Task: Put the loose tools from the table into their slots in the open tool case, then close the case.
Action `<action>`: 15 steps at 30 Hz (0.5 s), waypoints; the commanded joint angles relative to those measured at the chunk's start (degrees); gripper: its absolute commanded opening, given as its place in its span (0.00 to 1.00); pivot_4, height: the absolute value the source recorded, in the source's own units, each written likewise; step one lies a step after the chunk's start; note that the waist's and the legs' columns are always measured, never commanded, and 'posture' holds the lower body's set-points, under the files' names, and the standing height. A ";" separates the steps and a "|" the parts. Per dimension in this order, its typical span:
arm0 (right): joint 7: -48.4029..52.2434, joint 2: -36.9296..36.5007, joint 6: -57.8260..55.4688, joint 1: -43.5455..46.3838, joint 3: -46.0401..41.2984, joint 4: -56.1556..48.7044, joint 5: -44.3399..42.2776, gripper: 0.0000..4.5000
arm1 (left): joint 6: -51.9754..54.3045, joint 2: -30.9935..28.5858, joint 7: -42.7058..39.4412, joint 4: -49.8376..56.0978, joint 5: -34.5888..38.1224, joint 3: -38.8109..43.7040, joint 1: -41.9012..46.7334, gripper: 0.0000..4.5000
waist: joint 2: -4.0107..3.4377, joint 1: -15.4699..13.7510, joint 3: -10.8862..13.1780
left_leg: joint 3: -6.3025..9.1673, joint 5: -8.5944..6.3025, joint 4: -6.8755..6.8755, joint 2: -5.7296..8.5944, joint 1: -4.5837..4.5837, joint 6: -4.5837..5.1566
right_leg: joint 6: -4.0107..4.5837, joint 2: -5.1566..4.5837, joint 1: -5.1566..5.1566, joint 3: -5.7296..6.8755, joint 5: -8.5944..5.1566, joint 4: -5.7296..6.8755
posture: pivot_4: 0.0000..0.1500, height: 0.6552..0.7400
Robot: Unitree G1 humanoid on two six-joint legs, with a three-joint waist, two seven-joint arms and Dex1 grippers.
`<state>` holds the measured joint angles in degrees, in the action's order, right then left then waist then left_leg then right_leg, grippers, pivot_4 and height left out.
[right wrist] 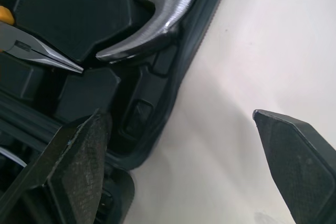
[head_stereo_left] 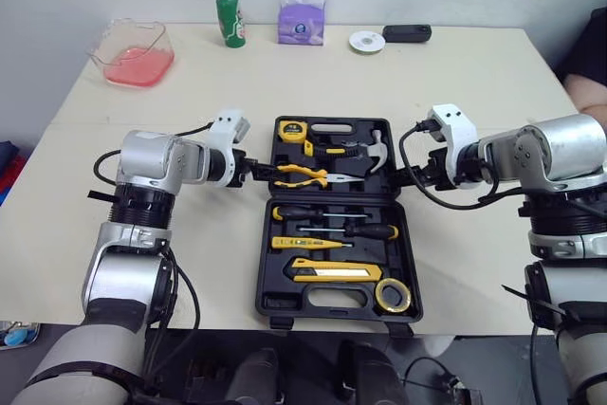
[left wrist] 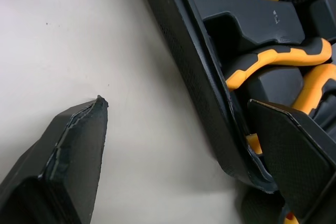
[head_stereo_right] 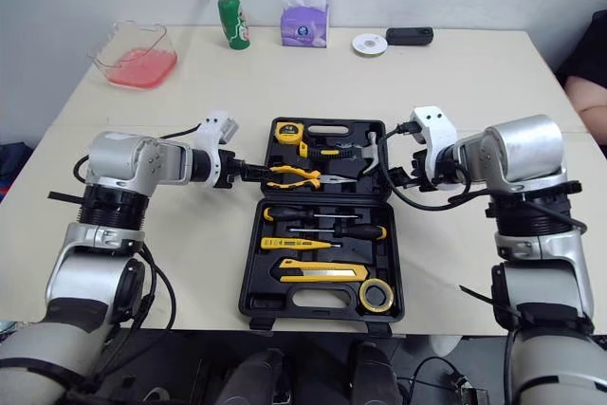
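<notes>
Open case (head_stereo_left: pixel 266 263), mid-counter (head_stereo_left: pixel 474 82), tools slotted; one pincer at each side of its far half.
Left pincer (head_stereo_left: pixel 258 171): wide open, empty, straddling the left wall, one finger on the counter, one inside by the pliers (head_stereo_left: pixel 303 174). Case: rigid black moulded plastic, pebbled shell, likely heavy with steel; the far half should pivot stiffly on the middle hinge, best gripped by its side walls. Hammer (head_stereo_left: pixel 376 151): polished, slippery head. Right pincer (head_stereo_left: pixel 408 177): wide open, empty, straddling the right wall.
</notes>
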<state>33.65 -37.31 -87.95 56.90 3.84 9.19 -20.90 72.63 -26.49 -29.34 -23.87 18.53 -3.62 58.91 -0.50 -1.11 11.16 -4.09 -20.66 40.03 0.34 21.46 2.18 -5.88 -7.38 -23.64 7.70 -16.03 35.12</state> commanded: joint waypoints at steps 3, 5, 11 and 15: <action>-2.70 0.29 -1.27 -0.20 -2.03 -0.97 0.29 0.99 | -1.89 0.50 -1.00 -3.01 -2.41 -2.79 2.48 1.00 | 0.00 -0.10 0.00 | 0.00 0.00 0.00 0.01 0.00 0.01 | 0.00 0.00 0.00 0.00 0.00 0.00 | 1.00 1.00; -3.85 0.76 -1.28 -0.28 -2.55 -0.47 0.58 0.99 | -2.72 1.08 -1.01 -3.89 -2.79 -2.91 2.81 1.00 | 0.00 -0.10 0.00 | 0.00 0.00 0.00 0.02 0.00 0.01 | 0.00 -0.01 0.00 0.00 0.00 0.00 | 1.00 1.00; -5.58 1.25 -0.70 -0.57 -2.65 0.03 0.69 0.99 | -3.04 1.74 -1.83 -4.16 -3.65 -3.32 3.10 1.00 | 0.00 -0.10 0.00 | 0.00 0.03 0.00 0.02 -0.01 0.00 | 0.00 -0.02 0.00 0.00 0.00 0.05 | 1.00 1.00; -6.75 2.04 -0.34 -0.97 -2.72 1.14 1.18 0.99 | -3.25 1.86 -2.02 -4.18 -4.32 -3.83 2.94 1.00 | 0.01 -0.10 -0.01 | 0.00 0.04 0.01 0.03 -0.02 0.01 | 0.00 -0.02 0.00 -0.01 0.00 0.06 | 1.00 1.00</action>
<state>27.58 -35.32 -88.77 55.82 2.41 10.48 -20.21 69.36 -25.07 -30.92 -27.66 14.82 -6.77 61.41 -0.50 -1.21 11.15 -4.09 -20.62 40.03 0.36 21.43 2.19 -5.88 -7.40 -23.63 7.68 -16.03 35.19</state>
